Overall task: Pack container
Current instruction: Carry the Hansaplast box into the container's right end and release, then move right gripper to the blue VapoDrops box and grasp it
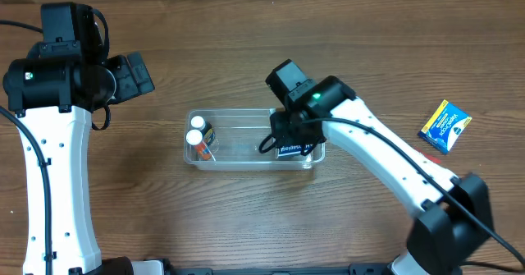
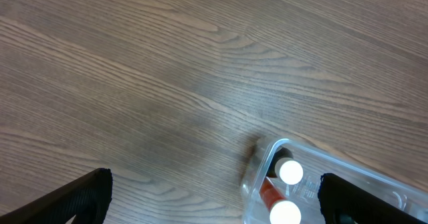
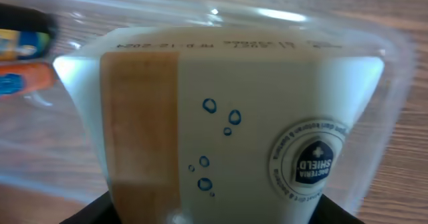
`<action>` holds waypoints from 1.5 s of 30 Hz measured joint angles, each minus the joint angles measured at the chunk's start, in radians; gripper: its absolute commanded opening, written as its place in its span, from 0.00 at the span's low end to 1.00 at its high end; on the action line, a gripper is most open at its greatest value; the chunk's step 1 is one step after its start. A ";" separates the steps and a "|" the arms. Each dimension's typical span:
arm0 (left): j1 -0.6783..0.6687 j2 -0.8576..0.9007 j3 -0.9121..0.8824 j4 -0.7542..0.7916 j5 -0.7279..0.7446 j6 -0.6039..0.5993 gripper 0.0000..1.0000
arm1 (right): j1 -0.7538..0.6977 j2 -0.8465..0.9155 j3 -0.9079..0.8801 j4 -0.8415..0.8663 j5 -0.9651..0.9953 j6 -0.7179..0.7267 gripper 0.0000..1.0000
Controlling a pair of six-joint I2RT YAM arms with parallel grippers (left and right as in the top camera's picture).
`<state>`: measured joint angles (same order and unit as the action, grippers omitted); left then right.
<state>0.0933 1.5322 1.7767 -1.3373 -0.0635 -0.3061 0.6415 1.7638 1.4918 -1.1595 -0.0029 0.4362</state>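
The clear plastic container (image 1: 238, 113) lies at the table's middle. Two white-capped bottles (image 1: 195, 130) lie in its left end; they also show in the left wrist view (image 2: 290, 172). My right gripper (image 1: 292, 137) reaches down into the container's right end and is shut on a white plaster box (image 3: 221, 110) with a tan band and a blue shield logo. The box fills the right wrist view between my fingers (image 3: 210, 214), with the container wall (image 3: 394, 70) behind it. My left gripper (image 1: 135, 74) is open and empty above the table, up and left of the container (image 2: 348, 162).
A blue and yellow box (image 1: 445, 126) lies on the wooden table at the far right. The right arm's base (image 1: 447, 226) stands at the front right and the left arm's column (image 1: 49, 185) at the front left.
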 measured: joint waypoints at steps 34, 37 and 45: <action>0.000 0.000 0.000 -0.002 0.000 0.003 1.00 | -0.035 0.042 0.002 -0.024 0.090 0.009 0.84; 0.000 0.000 0.000 -0.002 0.000 0.003 1.00 | -0.115 -0.028 0.043 -0.039 0.124 0.008 0.95; 0.000 0.000 0.000 -0.002 0.000 0.003 1.00 | -0.611 -0.255 0.140 -0.053 0.173 0.012 1.00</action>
<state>0.0933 1.5322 1.7767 -1.3388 -0.0631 -0.3031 0.0303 1.5085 1.6318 -1.2125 0.1703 0.4484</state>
